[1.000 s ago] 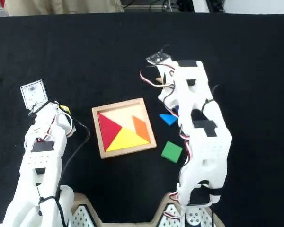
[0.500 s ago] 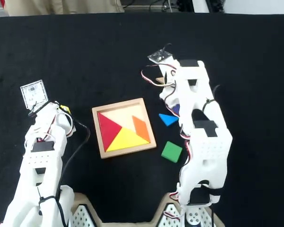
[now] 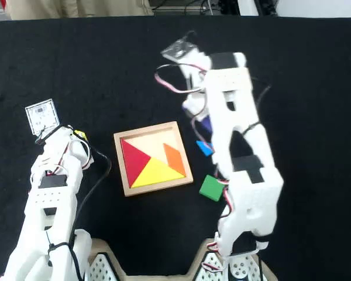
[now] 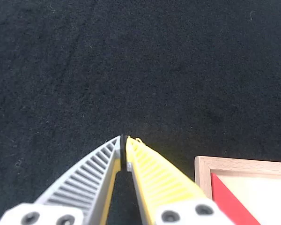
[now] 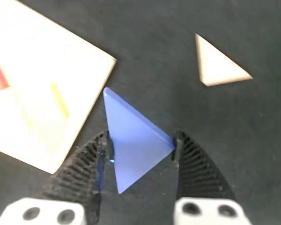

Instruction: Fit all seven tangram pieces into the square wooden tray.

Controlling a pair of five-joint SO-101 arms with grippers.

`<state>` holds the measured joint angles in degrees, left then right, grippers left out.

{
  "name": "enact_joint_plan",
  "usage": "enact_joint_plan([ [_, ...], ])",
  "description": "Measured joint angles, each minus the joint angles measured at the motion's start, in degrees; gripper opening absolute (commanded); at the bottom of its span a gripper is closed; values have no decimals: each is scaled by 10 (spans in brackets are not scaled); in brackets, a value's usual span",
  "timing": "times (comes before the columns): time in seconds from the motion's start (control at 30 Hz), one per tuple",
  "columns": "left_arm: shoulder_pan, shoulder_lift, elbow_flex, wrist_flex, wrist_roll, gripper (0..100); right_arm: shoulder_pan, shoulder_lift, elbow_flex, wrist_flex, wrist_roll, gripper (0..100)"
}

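Note:
The square wooden tray (image 3: 127, 188) lies mid-table and holds a red triangle (image 3: 134, 157), a yellow triangle (image 3: 155, 173) and an orange parallelogram (image 3: 174, 159). My right gripper (image 5: 140, 140) is shut on a dark blue triangle (image 5: 136, 140), which it holds off the table beside the tray's (image 5: 33, 98) right edge; from above the piece (image 3: 206, 125) peeks out under the arm. A pale wooden triangle (image 5: 218, 63) lies beyond it. A light blue triangle (image 3: 204, 148) and a green square (image 3: 212, 188) lie right of the tray. My left gripper (image 4: 123, 138) rests shut and empty left of the tray (image 4: 202, 165).
The right arm (image 3: 237, 134) stretches over the table right of the tray and covers part of the light blue triangle. The left arm (image 3: 52, 187) lies along the left side. Black cloth covers the table.
The right arm has swung up and toward the far left, carrying the dark blue triangle off the table. The left arm has stayed still.

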<state>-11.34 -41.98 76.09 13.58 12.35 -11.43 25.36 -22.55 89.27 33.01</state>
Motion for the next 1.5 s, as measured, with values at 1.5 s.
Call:
enact_joint_plan([
  [1.5, 0, 0, 0, 0, 0, 30, -110, 105, 28, -86, 12, 117],
])
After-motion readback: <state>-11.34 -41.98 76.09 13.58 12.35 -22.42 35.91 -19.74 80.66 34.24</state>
